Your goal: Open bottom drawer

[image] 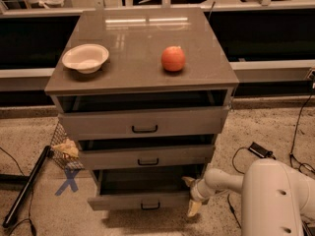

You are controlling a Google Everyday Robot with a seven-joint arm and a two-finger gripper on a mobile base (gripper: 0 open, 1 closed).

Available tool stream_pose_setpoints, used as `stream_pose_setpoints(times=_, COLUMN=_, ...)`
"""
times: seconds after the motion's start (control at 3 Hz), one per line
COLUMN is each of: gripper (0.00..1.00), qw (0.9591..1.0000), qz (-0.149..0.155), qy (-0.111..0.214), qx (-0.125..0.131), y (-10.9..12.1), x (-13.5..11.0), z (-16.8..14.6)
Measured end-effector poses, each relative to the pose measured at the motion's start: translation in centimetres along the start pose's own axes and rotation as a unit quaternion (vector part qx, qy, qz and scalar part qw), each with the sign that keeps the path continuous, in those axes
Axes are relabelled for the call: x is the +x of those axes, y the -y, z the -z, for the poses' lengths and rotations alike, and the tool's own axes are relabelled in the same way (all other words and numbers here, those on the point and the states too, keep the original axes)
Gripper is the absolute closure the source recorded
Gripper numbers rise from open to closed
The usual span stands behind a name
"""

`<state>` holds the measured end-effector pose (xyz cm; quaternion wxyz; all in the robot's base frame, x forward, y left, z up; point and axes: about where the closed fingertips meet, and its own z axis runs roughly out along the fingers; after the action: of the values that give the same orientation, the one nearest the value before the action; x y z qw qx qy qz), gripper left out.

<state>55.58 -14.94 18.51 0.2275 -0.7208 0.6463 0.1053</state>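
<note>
Speckled floor; hand beside pulled-out bottom drawer.

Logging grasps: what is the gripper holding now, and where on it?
The gripper sits at the right front corner of the bottom drawer; it is open and holds nothing.

The bottom drawer, lowest of three, has a narrow grey-taupe front with a small black bar handle. It stands pulled partway out, level, its plain interior showing. The gripper sits at its right end.
</note>
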Motion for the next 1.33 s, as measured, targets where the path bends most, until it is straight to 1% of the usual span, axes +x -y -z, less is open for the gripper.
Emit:
stream_pose_setpoints(times=0.33, gripper=0.0, qw=1.0, qz=0.0, qy=0.0, qx=0.0, y=0.0, x=0.0, z=0.0)
stream_pose_setpoints(times=0.67, gripper=0.0, qw=0.9999, qz=-0.009, qy=-0.01, qx=-0.009, y=0.5, x=0.0, z=-0.6)
stream_pose_setpoints(times=1.0, gripper=0.0, qw=0.9994, qz=-0.02, qy=-0.015, qx=-0.024, y=0.6, x=0.4, z=-1.5)
stream_pose_setpoints(times=1.33, gripper=0.16, qw=0.9985, qz=-0.025, qy=-0.024, qx=-0.042, y=0.3, x=0.8, z=-2.4)
